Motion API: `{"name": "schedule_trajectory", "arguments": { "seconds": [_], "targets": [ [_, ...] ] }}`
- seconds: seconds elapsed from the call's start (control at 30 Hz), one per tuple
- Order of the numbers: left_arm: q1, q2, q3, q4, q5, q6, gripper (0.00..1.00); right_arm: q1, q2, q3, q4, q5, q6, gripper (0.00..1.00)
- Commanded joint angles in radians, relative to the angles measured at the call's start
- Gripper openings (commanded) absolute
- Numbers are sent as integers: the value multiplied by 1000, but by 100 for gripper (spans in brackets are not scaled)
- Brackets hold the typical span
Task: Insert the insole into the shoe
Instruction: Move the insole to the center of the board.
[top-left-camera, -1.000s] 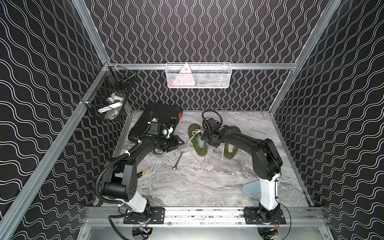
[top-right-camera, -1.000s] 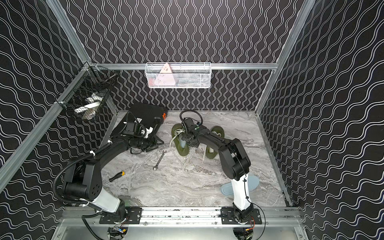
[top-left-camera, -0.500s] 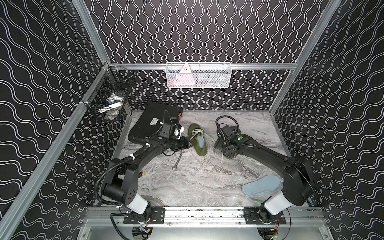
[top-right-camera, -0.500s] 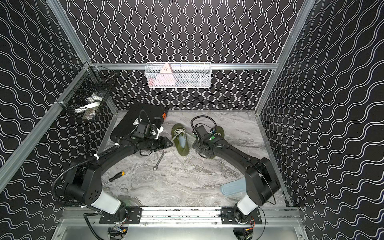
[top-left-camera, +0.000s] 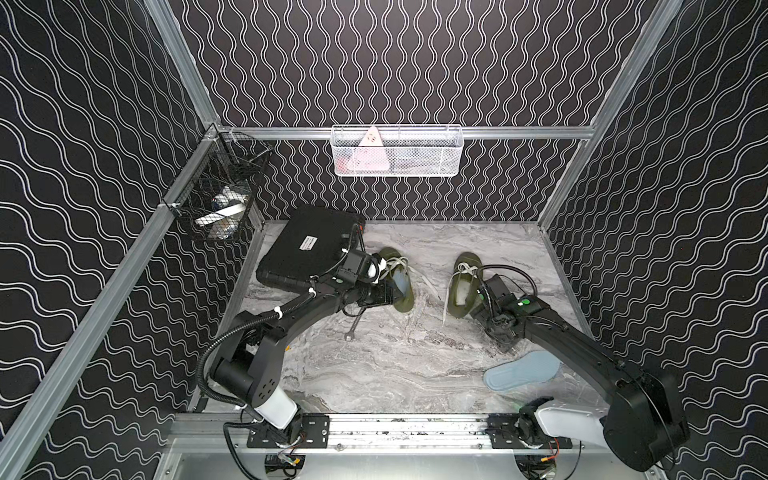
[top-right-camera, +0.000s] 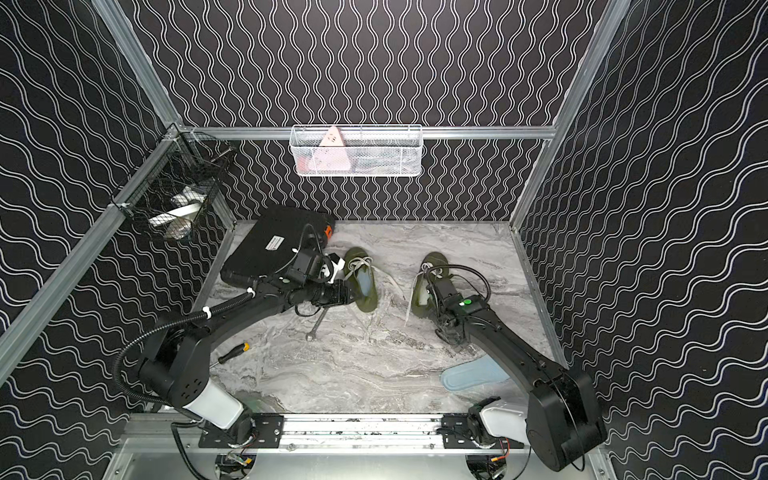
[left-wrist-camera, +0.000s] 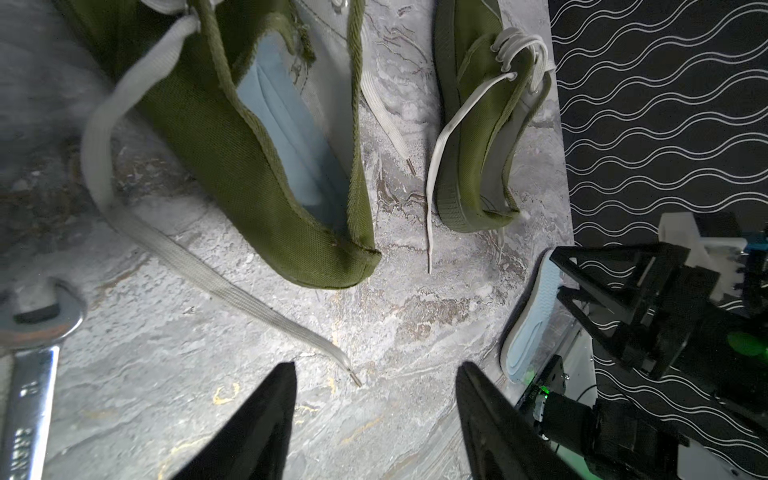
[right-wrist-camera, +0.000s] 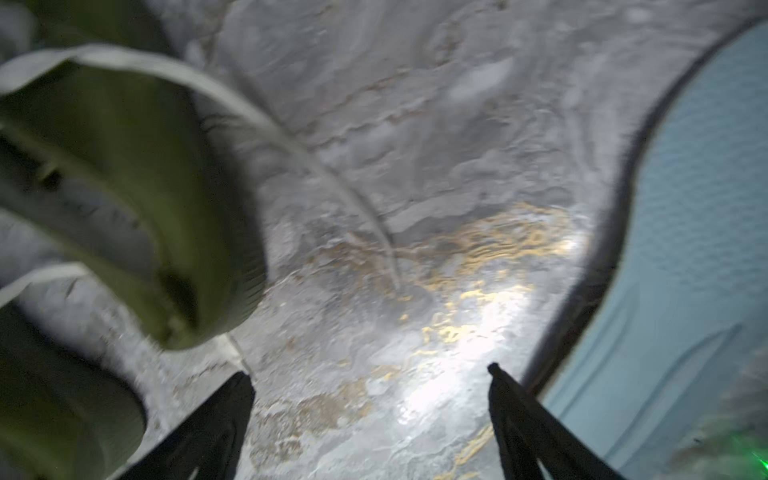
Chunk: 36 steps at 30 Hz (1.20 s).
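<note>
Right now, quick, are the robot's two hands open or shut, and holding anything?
Left gripper: open, holding nothing.
Right gripper: open, holding nothing.

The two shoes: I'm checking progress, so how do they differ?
The left shoe holds a blue insole; the right shoe shows only pale lining. The left shoe lies beside the case; the right shoe lies apart from it. Both are olive, upright, with loose pale laces.

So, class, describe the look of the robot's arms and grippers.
Both arms are black, white at the base. The left arm carries a ribbed hose with white ties; the right arm has a green wrist light. The left gripper and right gripper have pointed black fingers.
</note>
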Motion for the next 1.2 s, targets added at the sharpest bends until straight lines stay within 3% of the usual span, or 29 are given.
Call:
{"name": "schedule_trajectory", "arguments": {
  "seconds": [0.0,0.27,0.57,0.83,1.17],
  "targets": [
    [-14,3,19,16,-1,-6,66,-52,-18,-28,-146,4,190,94],
    [-27,10,35,4,2,-5,66,-143,-127,-163,-191,-60,357,92],
    [-32,16,42,-7,2,-2,66,-189,-99,-213,-163,-111,362,92],
    [-33,16,45,-12,-4,-3,66,-198,-51,-246,-23,-134,280,95],
    [-34,23,50,-16,-4,-3,66,-191,72,-156,171,-245,32,90]
  ]
}}
